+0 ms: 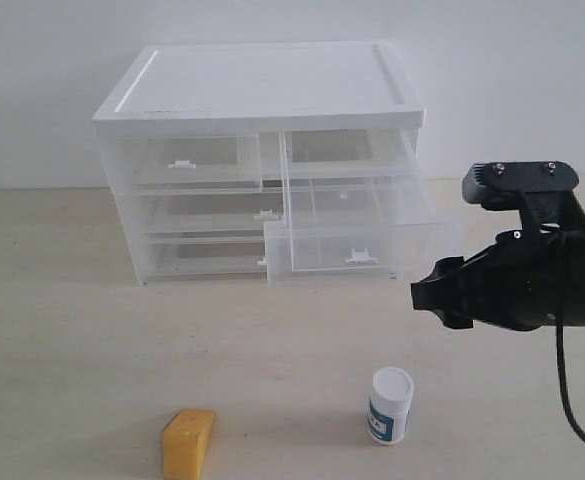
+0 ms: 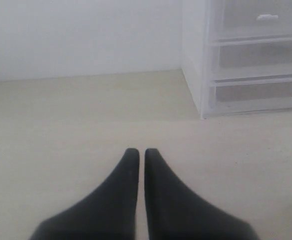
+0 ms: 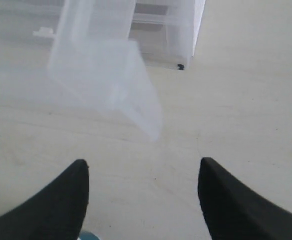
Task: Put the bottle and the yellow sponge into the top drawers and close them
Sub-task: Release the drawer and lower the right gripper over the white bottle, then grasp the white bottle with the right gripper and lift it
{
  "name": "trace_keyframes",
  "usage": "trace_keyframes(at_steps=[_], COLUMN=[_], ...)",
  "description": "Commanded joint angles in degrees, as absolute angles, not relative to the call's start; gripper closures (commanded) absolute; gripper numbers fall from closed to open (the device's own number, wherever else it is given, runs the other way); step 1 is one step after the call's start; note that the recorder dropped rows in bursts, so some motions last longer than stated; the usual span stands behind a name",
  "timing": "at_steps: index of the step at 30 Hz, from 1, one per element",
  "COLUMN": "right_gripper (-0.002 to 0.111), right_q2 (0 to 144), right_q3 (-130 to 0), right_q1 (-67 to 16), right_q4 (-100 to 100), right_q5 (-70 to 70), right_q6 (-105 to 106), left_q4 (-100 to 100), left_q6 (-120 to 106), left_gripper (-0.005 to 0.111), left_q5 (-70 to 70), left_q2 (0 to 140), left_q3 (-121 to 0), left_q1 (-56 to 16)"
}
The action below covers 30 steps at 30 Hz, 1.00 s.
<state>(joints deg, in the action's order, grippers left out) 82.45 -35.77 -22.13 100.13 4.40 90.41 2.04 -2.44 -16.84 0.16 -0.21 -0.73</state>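
Observation:
The white bottle point(image 1: 389, 405) with a teal label stands upright on the table, in front of the cabinet and to the right. The yellow sponge point(image 1: 188, 443) lies near the front edge, left of the bottle. The right top drawer point(image 1: 357, 235) is pulled far out and holds nothing. The left top drawer point(image 1: 187, 160) is pushed in. My right gripper point(image 1: 430, 297) hovers open, above the bottle and just right of the open drawer point(image 3: 101, 75); nothing is between its fingers point(image 3: 143, 167). My left gripper point(image 2: 142, 151) is shut on nothing, raised over bare table, left of the cabinet point(image 2: 255, 55).
The white-topped cabinet point(image 1: 262, 90) stands at the back centre against a white wall, with two full-width drawers point(image 1: 197, 215) shut below the top ones. The pulled-out drawer overhangs the table in front of the cabinet. The left arm is out of the exterior view.

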Motion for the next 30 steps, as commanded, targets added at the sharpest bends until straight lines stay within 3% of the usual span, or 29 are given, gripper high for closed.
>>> trace_keyframes(at_steps=[1, 6, 10, 22, 30], right_gripper=[0.05, 0.05, 0.05, 0.05, 0.05], right_q2=[81.83, 81.83, 81.83, 81.83, 83.77], right_q3=[-36.42, -42.72, -44.85, -45.41, -46.56], right_q1=[-15.46, -11.16, -13.32, -34.58, -39.31], right_q4=[84.82, 50.55, 40.06, 3.56, -1.2], right_q5=[23.13, 35.26, 40.79, 36.14, 30.68], right_q6=[75.35, 43.68, 33.83, -2.35, -9.62], left_q4=[2.29, 2.29, 2.29, 2.29, 2.29], left_q6=[-2.7, -2.7, -2.7, -2.7, -2.7], left_gripper=[0.103, 0.103, 0.103, 0.103, 0.103], left_q5=[-16.36, -16.25, -16.25, -16.25, -16.25], left_q2=[0.0, 0.0, 0.0, 0.0, 0.0], left_q3=[0.0, 0.0, 0.0, 0.0, 0.0], left_q1=[-0.57, -0.57, -0.57, -0.57, -0.57])
